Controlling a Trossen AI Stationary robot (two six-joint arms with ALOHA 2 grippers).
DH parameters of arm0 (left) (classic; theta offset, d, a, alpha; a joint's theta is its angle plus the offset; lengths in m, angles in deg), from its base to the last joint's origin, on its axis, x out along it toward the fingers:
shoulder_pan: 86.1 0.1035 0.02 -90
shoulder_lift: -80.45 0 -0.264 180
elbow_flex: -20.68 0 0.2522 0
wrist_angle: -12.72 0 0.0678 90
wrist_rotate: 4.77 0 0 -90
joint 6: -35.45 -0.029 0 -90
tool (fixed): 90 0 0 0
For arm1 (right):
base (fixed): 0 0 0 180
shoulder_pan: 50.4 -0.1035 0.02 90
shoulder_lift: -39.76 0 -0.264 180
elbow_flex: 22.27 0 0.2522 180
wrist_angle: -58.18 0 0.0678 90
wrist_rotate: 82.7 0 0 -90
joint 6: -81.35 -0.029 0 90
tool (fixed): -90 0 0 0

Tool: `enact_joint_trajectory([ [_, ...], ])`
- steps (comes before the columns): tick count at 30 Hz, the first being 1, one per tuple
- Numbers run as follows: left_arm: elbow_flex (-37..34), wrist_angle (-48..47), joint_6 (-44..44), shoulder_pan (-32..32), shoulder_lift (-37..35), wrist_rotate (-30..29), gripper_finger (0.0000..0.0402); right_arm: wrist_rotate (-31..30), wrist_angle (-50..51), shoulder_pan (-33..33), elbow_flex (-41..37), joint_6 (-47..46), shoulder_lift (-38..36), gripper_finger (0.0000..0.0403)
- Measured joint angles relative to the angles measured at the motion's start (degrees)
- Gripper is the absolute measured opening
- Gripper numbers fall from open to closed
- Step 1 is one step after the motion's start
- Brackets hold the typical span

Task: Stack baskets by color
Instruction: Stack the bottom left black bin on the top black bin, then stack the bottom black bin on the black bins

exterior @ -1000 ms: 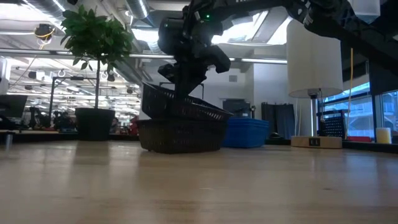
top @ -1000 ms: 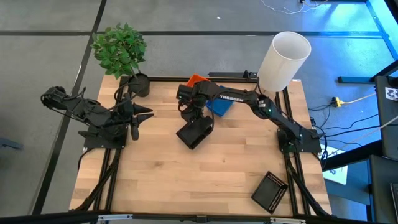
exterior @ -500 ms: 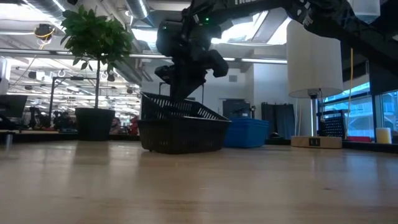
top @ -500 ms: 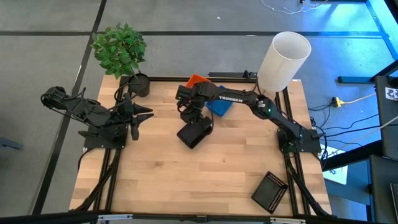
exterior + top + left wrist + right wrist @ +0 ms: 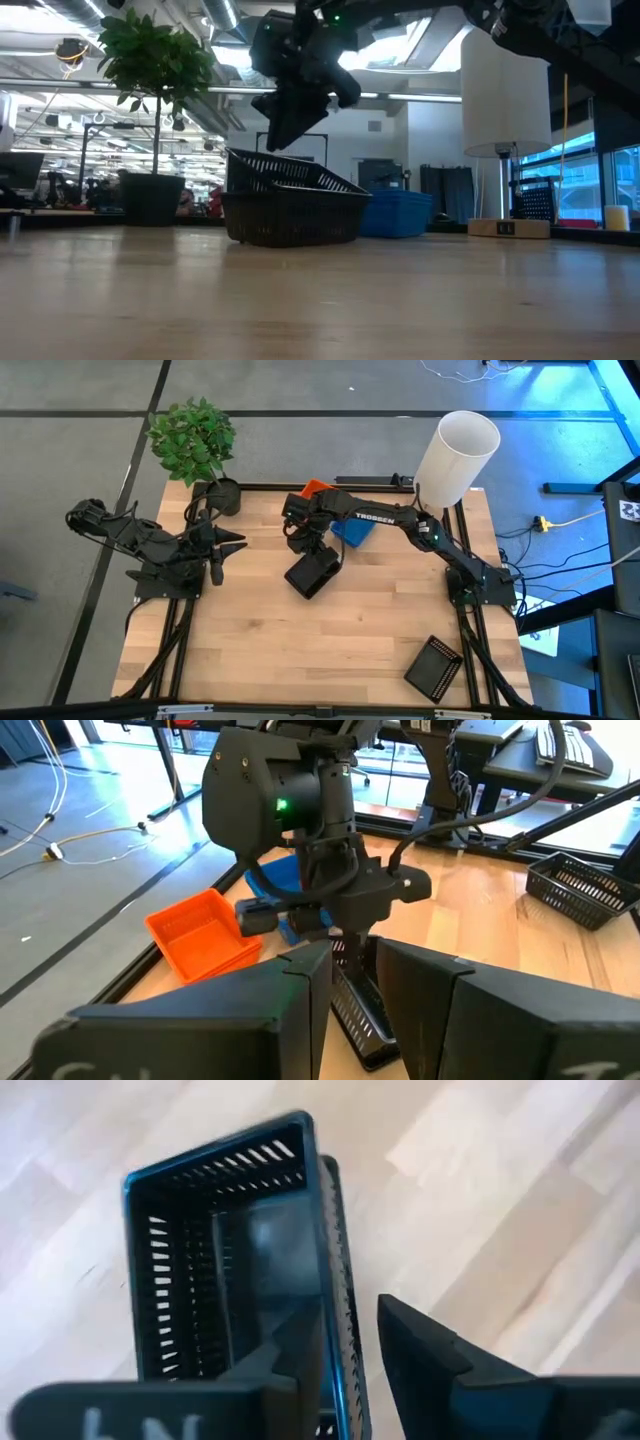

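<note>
Two black baskets sit mid-table, one inside the other: the upper black basket (image 5: 285, 172) lies tilted in the lower black basket (image 5: 290, 222), one end raised. My right gripper (image 5: 280, 128) hangs open just above that raised end, clear of it; in the right wrist view its fingers (image 5: 420, 1355) stand over the basket's side wall (image 5: 328, 1260). A blue basket (image 5: 354, 530) and an orange basket (image 5: 314, 487) lie behind, toward the far edge. A third black basket (image 5: 433, 668) lies at the near right corner. My left gripper (image 5: 236, 543) waits open at the table's left.
A potted plant (image 5: 196, 442) stands at the far left corner and a tall white cylinder (image 5: 455, 457) at the far right corner. Bare wood fills the near half of the table (image 5: 300, 650).
My right gripper has opened, let go of the upper black basket and risen a little. The basket's raised end has sunk lower into the basket beneath; it still lies tilted.
</note>
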Motion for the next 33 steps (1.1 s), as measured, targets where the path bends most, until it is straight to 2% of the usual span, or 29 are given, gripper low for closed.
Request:
enact_joint_trajectory([
  [2,0.0,-0.02,0.0,0.0,0.01,0.0,0.0076,-1.04,0.23,-0.02,-0.02,-2.2,-0.33,0.0081],
  [5,0.0,-0.05,0.0,0.0,0.01,0.0,0.0076,-0.46,-0.07,0.0,-0.02,-4.13,-0.88,0.0024],
  [7,0.0,-0.13,0.06,-0.02,-0.01,0.0,0.0076,-0.1,-1.33,0.0,-0.02,-6.82,-1.2,0.0009],
  [12,0.0,-0.24,0.15,0.0,0.01,0.0,0.0076,4.84,-4.31,-0.35,-1.51,-9.44,-0.75,0.0002],
  [17,0.0,-0.72,0.13,-0.02,0.0,-0.09,0.0076,5.82,-7.78,-0.77,-6.14,-8.16,-0.26,0.0002],
  [23,0.0,-0.7,0.0,0.0,0.01,-0.57,0.0076,4.68,-11.23,-0.67,-8.14,-8.0,-0.11,0.0001],
  [26,0.0,-0.7,0.03,0.0,0.01,-0.66,0.0076,1.07,-10.03,-0.75,-4.41,-7.94,-0.26,0.0001],
  [29,0.0,-0.7,0.02,0.0,0.01,-0.66,0.0076,-0.07,-7.48,-0.62,0.02,-7.95,-0.82,0.0],
  [33,0.0,-2.45,0.02,-0.02,-0.01,-0.63,0.0076,-0.57,-6.18,-0.55,-1.55,-9.05,-5.92,0.0],
])
